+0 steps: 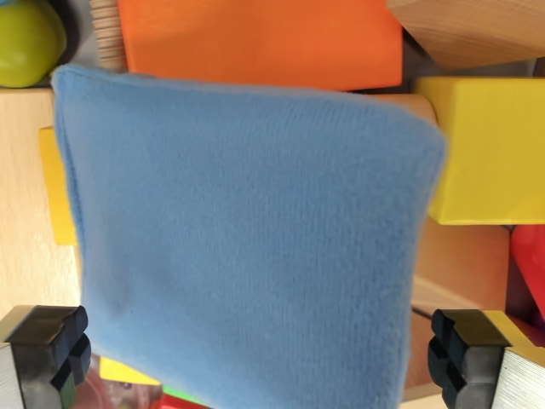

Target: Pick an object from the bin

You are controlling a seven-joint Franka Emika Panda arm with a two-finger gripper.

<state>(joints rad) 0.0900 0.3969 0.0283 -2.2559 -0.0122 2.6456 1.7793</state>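
Wrist view, looking straight down into the bin: a blue fleece pouch point(247, 247) is filling most of the frame, lying flat on top of the other contents and running off the near edge of the picture. The gripper point(255, 354) is hovering over the pouch's near part, its two dark fingertips point(55, 345) showing at the bottom corners, one at the wrist view's left and one at the wrist view's right; the jaws are standing spread wide, one on either side of the pouch, and whether the tips are touching the fabric cannot be told. Beyond the pouch's far edge an orange block point(260, 38) is lying flat, partly tucked under the blue fabric. At the far left a green ball point(25, 43) is sitting in the corner, with a ribbed wooden dowel point(108, 32) showing between it and the orange block. A yellow cube point(494, 149) is resting just beside the pouch's right edge, and a plain wooden block point(477, 30) is lying beyond it at the far right. A pale wooden block point(25, 213) is occupying the left side, with a thin yellow piece point(56, 192) peeking out from under the pouch. A red object point(530, 264) is appearing at the right margin, too cropped to identify.
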